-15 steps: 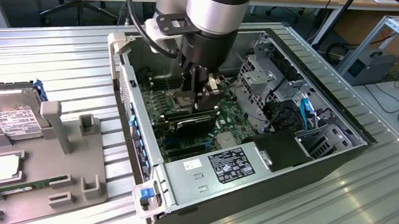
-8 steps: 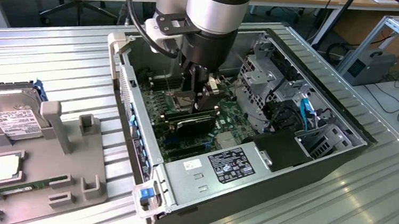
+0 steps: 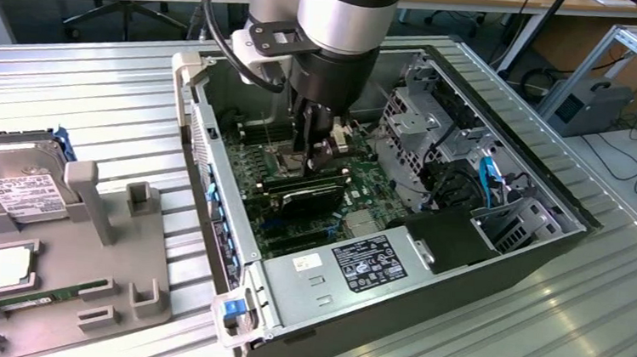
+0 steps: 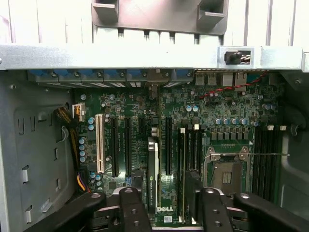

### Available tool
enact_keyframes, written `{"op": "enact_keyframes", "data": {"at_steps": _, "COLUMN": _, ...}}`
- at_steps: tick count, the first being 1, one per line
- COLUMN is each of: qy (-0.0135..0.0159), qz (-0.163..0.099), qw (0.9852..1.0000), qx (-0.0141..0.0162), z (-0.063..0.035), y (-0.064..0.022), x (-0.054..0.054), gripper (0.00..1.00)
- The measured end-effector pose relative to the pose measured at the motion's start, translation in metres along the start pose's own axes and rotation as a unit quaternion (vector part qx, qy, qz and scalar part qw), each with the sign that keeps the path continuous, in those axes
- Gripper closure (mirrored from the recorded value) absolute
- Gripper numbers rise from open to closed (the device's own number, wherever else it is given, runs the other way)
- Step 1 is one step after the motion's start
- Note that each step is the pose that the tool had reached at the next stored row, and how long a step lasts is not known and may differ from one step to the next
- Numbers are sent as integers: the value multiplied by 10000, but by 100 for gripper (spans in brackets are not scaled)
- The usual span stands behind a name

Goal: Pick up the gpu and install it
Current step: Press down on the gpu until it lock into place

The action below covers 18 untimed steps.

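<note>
counter [image 3: 76, 83]: ribbed metal slats, carrying everything; visible from the exterior view.
case [image 3: 318, 332]: open PC tower lying on its side on the counter, side panel off, inside facing up; wrist view adds its silver edge rail [image 4: 145, 57].
arm [image 3: 336, 26]: reaching straight down into the case, over the middle of the board.
holder tray [image 3: 70, 295]: grey, on the counter at the exterior view's left, well apart from the case; one edge also seen past the rail in the wrist view [image 4: 159, 19].
motherboard [image 3: 280, 227]: green, on the case floor; wrist view [image 4: 217, 104] brings out the slot rows, a white slot [image 4: 100, 142] and an empty CPU socket [image 4: 224, 169].
hard drive [image 3: 11, 180]: silver with a white label, propped at the tray's far end.
gpu [image 3: 308, 196]: dark card standing on edge on the motherboard, just below the arm's tip; wrist view shows it edge-on [image 4: 153, 169], upright in a slot.
fingers [image 4: 193, 193]: spread apart, one on each side of the gpu, gap visible on both sides, holding nothing; exterior view [image 3: 323, 149] puts them low over the board, spread not readable there.
RAM stick [image 3: 30, 301]: slim and green, flat in the tray.
</note>
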State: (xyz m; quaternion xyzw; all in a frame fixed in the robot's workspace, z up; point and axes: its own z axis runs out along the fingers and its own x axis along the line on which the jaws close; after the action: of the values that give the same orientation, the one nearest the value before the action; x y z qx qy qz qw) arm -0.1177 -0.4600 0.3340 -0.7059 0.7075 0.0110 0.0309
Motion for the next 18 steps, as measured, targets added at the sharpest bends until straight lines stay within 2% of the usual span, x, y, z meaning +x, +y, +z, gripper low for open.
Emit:
{"op": "enact_keyframes", "data": {"at_steps": 1, "qy": 0, "qz": 0, "qw": 10000, "qx": 0, "z": 0, "y": 0, "x": 0, "gripper": 55}}
{"op": "enact_keyframes", "data": {"at_steps": 2, "qy": 0, "qz": 0, "qw": 10000, "qx": 0, "z": 0, "y": 0, "x": 0, "gripper": 66}}
{"op": "enact_keyframes", "data": {"at_steps": 3, "qy": 0, "qz": 0, "qw": 10000, "qx": 0, "z": 0, "y": 0, "x": 0, "gripper": 66}}
{"op": "enact_keyframes", "data": {"at_steps": 4, "qy": 0, "qz": 0, "qw": 10000, "qx": 0, "z": 0, "y": 0, "x": 0, "gripper": 78}}
{"op": "enact_keyframes", "data": {"at_steps": 6, "qy": 0, "qz": 0, "qw": 10000, "qx": 0, "z": 0, "y": 0, "x": 0, "gripper": 89}}
{"op": "enact_keyframes", "data": {"at_steps": 14, "qy": 0, "qz": 0, "qw": 10000, "qx": 0, "z": 0, "y": 0, "x": 0, "gripper": 89}}
{"op": "enact_keyframes", "data": {"at_steps": 18, "qy": 0, "qz": 0, "qw": 10000, "qx": 0, "z": 63, "y": 2, "x": 4, "gripper": 89}}
